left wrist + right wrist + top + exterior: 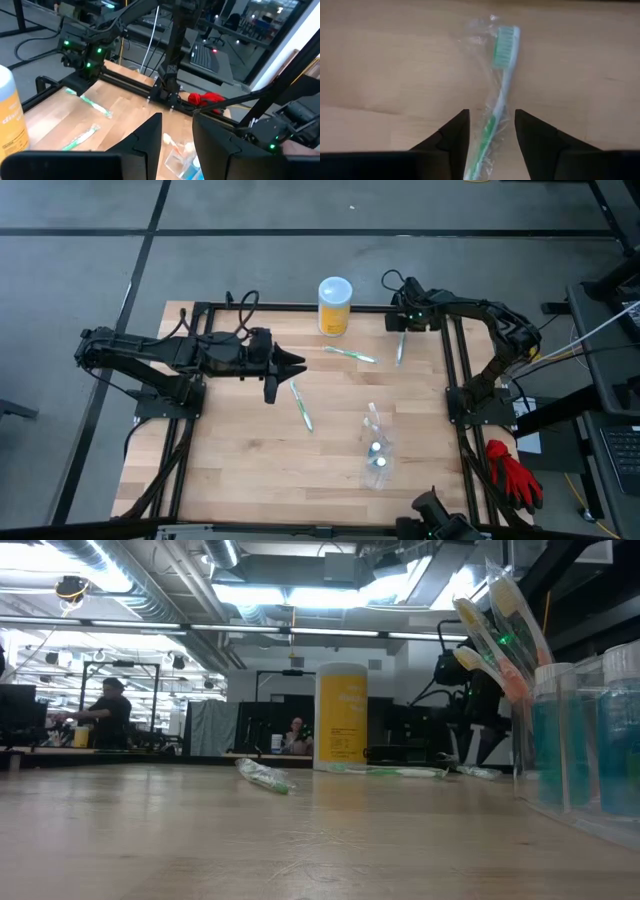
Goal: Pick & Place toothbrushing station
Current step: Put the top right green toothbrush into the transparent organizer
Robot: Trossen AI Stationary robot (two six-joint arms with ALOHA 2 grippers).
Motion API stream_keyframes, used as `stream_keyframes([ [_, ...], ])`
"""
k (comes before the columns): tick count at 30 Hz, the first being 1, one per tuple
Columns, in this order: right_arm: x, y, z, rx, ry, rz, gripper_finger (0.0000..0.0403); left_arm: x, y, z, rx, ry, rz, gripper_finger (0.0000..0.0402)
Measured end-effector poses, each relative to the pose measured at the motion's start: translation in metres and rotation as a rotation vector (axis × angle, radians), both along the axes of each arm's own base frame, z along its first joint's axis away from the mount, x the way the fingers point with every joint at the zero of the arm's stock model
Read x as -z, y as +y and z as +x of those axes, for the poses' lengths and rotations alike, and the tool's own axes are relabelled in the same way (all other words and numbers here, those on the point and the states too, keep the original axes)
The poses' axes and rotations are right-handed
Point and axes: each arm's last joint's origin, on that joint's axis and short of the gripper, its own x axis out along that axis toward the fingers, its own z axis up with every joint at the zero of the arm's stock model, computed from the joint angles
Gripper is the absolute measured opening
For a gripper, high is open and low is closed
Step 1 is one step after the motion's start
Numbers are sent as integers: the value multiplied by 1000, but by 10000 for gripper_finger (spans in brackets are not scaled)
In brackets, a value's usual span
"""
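Three wrapped green-and-white toothbrushes lie flat on the wooden table: one (400, 348) at the far right, one (352, 355) near the middle, one (302, 405) nearer the left arm. My right gripper (491, 131) points down over the far-right toothbrush (501, 85), open, a finger on either side of its handle; no touch shows. A clear plastic cup (376, 448) stands near the middle right, with teal tubes and toothbrushes (500, 620) upright in it. My left gripper (177, 135) hangs open above the table's left half, holding nothing.
A yellow jar (334, 305) with a white lid stands at the far edge, left of my right gripper. Black frame rails (455, 360) run along the table's sides. A red glove (512, 472) lies off the table at the right. People show in the room behind (110, 710).
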Motion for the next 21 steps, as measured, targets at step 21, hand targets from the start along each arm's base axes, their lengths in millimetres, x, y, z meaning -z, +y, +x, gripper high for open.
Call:
stream_keyframes([
  [21, -1, -1, 1, 32, 8, -18, 6, -8, -7, 1, 35, -80, 3, 101],
])
